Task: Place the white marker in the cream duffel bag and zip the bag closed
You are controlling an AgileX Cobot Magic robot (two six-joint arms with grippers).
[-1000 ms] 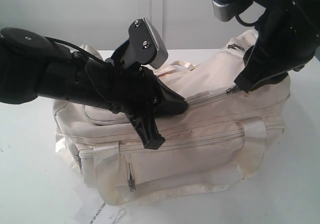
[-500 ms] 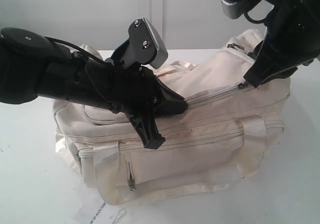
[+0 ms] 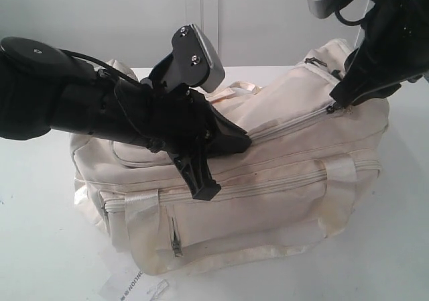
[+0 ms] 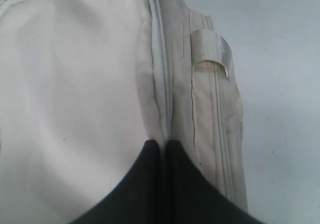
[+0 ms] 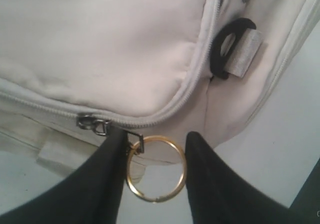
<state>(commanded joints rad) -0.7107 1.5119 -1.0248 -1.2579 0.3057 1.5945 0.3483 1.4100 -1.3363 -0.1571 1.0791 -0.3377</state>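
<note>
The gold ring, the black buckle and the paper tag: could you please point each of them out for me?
gold ring (image 5: pixel 152 199), right wrist view, on its lower arc.
black buckle (image 5: pixel 215 57), right wrist view, on the side of its black loop.
paper tag (image 3: pixel 125 285), exterior view, beside its printed text.

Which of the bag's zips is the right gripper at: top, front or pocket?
The curved top-flap zip: the right gripper pinches its gold ring pull at the cream duffel bag's corner. The long front zip and small pocket zip run lower.
</note>
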